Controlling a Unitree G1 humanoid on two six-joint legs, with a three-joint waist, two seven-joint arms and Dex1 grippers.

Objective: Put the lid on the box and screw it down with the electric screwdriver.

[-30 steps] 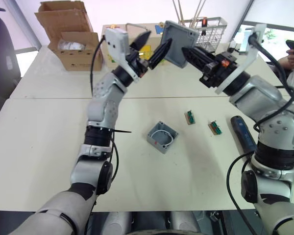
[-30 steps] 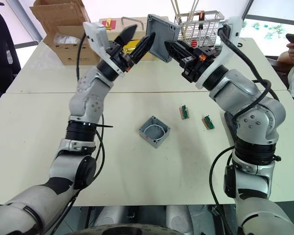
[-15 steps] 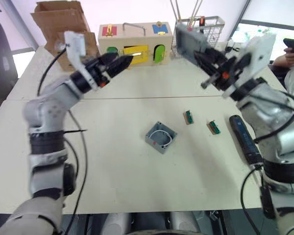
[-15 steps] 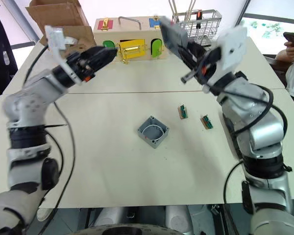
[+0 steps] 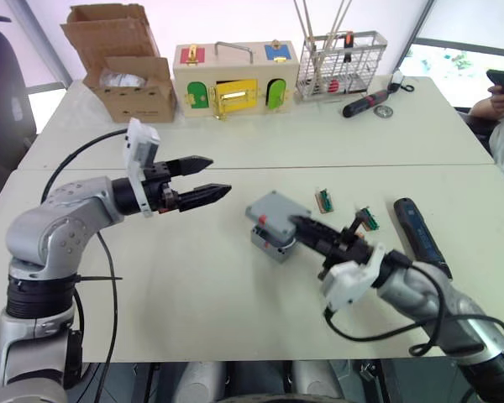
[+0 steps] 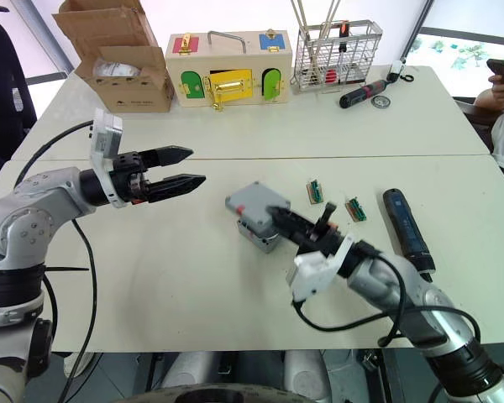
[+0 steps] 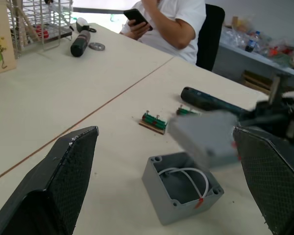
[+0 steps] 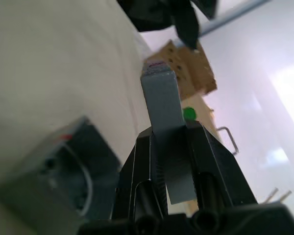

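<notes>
**Lid brought down over the box**

Head views: the right gripper [image 6: 279, 220], which a second before held the lid [image 6: 250, 201] high, had lowered it just above the box [image 5: 270, 242]; seating looked imminent.

Left wrist view: the left gripper [image 5: 212, 178] gaped empty.

Right wrist view: fingers [image 8: 137, 161] pinched the flat grey lid's edge.

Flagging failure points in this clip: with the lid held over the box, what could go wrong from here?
The right tool grips the lid by one edge, tilted above the box; it could land skewed or pinch the white wires. The box stands unheld, with the left tool open and apart from it, so a push might slide it.
</notes>
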